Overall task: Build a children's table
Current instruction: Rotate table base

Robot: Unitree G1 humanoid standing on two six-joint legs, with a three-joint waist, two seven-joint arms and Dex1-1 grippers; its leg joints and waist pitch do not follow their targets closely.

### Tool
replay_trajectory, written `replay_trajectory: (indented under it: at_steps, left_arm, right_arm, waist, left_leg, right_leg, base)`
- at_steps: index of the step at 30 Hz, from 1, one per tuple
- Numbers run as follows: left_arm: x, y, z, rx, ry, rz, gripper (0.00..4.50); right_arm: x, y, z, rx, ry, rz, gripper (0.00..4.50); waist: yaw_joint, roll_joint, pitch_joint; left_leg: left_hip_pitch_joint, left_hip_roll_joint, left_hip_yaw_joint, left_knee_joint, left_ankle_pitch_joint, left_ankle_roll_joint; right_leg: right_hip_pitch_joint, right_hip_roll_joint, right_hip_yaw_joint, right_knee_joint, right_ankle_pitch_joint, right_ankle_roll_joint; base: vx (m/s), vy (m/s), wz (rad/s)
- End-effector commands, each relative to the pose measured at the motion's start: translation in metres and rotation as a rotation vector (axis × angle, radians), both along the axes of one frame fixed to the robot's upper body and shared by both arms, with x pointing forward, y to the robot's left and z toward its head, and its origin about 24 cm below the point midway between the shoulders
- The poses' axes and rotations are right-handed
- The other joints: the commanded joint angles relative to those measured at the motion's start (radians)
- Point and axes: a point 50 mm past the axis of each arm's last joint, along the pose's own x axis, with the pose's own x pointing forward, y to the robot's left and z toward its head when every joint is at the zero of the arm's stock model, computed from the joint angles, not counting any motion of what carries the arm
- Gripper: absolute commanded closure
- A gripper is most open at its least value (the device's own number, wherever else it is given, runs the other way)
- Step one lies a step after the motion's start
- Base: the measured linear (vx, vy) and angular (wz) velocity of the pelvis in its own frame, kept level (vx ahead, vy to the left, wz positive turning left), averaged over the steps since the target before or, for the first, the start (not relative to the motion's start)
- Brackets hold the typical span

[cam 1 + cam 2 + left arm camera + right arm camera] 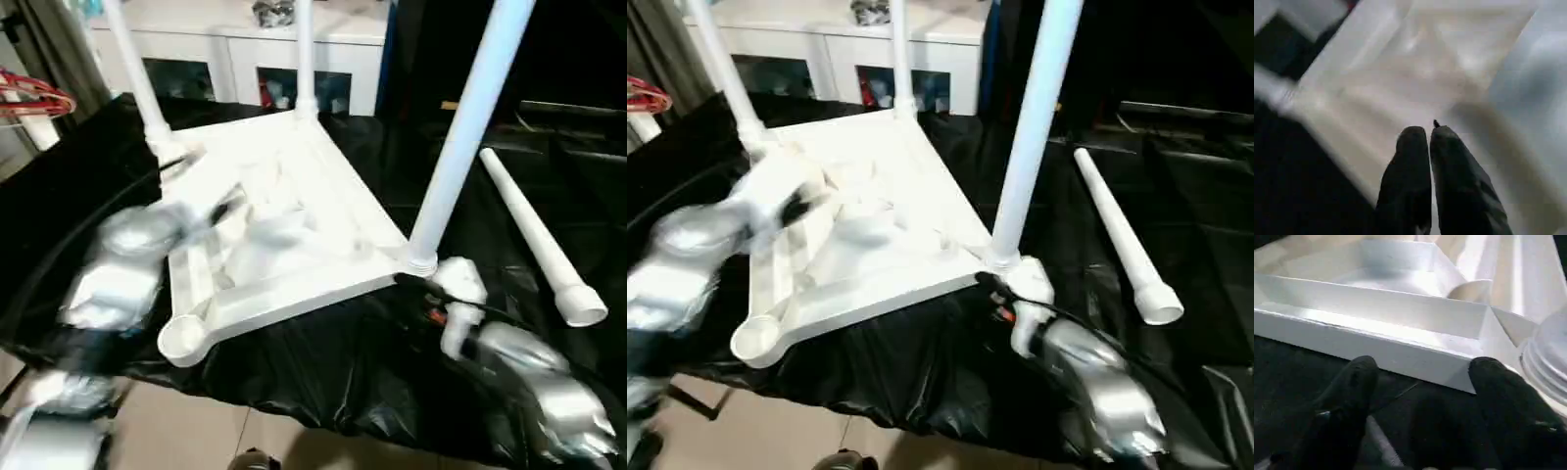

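Lying upside down on the black cloth (323, 372), the table top (284, 235) showed its ribbed underside, with three legs standing in corner sockets: one leg (468, 132) at the corner just ahead of the right gripper (1422, 382), and two more, a far leg (306, 59) and a left-side leg (137, 73), well beyond both grippers. The fourth leg (539, 240) lay loose on the cloth, out past the right gripper and apart from the top. The empty socket (181, 338) sat at the near corner, close beside the left forearm (118, 274). The step in hand was judged to be the fitting of the last leg, with the assembly about three-quarters done. The next move would call for both grippers to go to the near edges of the table top and turn it, while the loose leg stayed where it lay. The left gripper (1429, 142) hovered over the ribbed interior, its two fingers pressed together and holding nothing. The right gripper stood with its fingers spread wide, nothing between them, just short of the top's outer wall. The right wrist view gave the threaded collar (1547, 357) of the nearest seated leg and the rim at close range, detail the head views lacked; the head views alone placed the loose leg and the empty socket. The white cabinet (255, 59) stood behind the work.
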Motion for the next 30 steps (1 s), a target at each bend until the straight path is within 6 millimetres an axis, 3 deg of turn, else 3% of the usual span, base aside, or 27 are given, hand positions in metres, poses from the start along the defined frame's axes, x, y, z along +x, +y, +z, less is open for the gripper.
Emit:
replay_trajectory:
  at_steps: [1, 2, 3, 6, 10, 14, 16, 23, 30]
  left_arm:
    - [-0.003, 0.001, -0.005, 0.017, 0.025, -0.003, 4.40]
    - [-0.005, 0.003, -0.017, 0.050, 0.069, -0.005, 4.46]
    - [-0.006, 0.005, -0.021, 0.066, 0.085, -0.008, 4.45]
    - [-0.010, 0.006, -0.030, 0.085, 0.131, -0.024, 4.48]
    - [-0.018, 0.001, -0.042, 0.065, 0.216, -0.101, 4.50]
    - [-0.036, -0.010, -0.054, 0.078, 0.377, -0.285, 4.50]
    - [-0.043, -0.015, -0.055, 0.068, 0.433, -0.359, 4.50]
    - [-0.057, -0.051, -0.039, -0.052, 0.474, -0.672, 4.50]
    - [-0.060, -0.085, -0.034, -0.147, 0.469, -0.773, 4.50]
  right_arm:
    - [0.006, 0.001, -0.006, -0.035, 0.029, -0.038, 1.39]
    - [0.011, 0.003, -0.006, -0.056, 0.017, -0.051, 1.45]
    - [0.013, 0.004, -0.006, -0.066, 0.009, -0.055, 1.56]
    - [0.017, 0.003, -0.007, -0.079, -0.002, -0.067, 1.70]
    - [0.021, 0.001, -0.007, -0.090, -0.013, -0.087, 2.14]
    - [0.027, 0.000, -0.009, -0.109, -0.020, -0.106, 2.38]
    - [0.030, 0.001, -0.009, -0.112, -0.023, -0.112, 2.71]
    - [0.041, 0.006, -0.009, -0.112, -0.035, -0.120, 3.15]
    - [0.044, 0.011, -0.011, -0.111, -0.039, -0.113, 3.84]
  waist:
    - [-0.006, -0.002, -0.060]
    - [-0.004, 0.000, -0.061]
    - [-0.008, -0.005, -0.058]
    - [-0.005, -0.003, -0.059]
    - [-0.003, -0.007, -0.061]
    - [-0.002, -0.005, -0.062]
    - [-0.005, -0.005, -0.060]
    - [-0.009, -0.007, -0.063]
    - [-0.021, -0.010, -0.063]
  left_leg:
    - [0.021, 0.040, -0.025, -0.088, -0.382, -0.025]
    - [0.025, 0.040, -0.025, -0.087, -0.390, -0.030]
    - [0.025, 0.037, -0.025, -0.088, -0.423, -0.036]
    - [0.030, 0.038, -0.024, -0.087, -0.433, -0.040]
    - [0.029, 0.040, -0.024, -0.088, -0.423, -0.039]
    - [0.029, 0.042, -0.026, -0.089, -0.418, -0.040]
    - [0.026, 0.041, -0.024, -0.091, -0.415, -0.041]
    - [0.026, 0.040, -0.019, -0.089, -0.375, -0.041]
    - [0.020, 0.036, -0.014, -0.084, -0.325, -0.023]
  right_leg:
    - [0.030, -0.060, 0.048, -0.080, -0.388, -0.138]
    - [0.026, -0.061, 0.048, -0.081, -0.391, -0.138]
    - [0.025, -0.062, 0.049, -0.085, -0.426, -0.128]
    - [0.022, -0.066, 0.052, -0.091, -0.445, -0.115]
    - [0.024, -0.065, 0.053, -0.087, -0.412, -0.127]
    - [0.025, -0.070, 0.054, -0.081, -0.396, -0.146]
    - [0.027, -0.069, 0.056, -0.080, -0.393, -0.152]
    - [0.033, -0.065, 0.056, -0.068, -0.324, -0.184]
    - [0.041, -0.063, 0.055, -0.065, -0.293, -0.196]
  base:
    - [0.000, 0.000, 0.00]
    - [0.000, 0.000, 0.00]
    - [0.000, 0.000, 0.00]
    - [0.000, 0.000, 0.00]
    - [0.000, 0.000, 0.00]
    - [0.000, 0.000, 0.00]
    - [0.000, 0.000, 0.00]
    - [0.000, 0.000, 0.00]
    - [0.000, 0.000, 0.00]
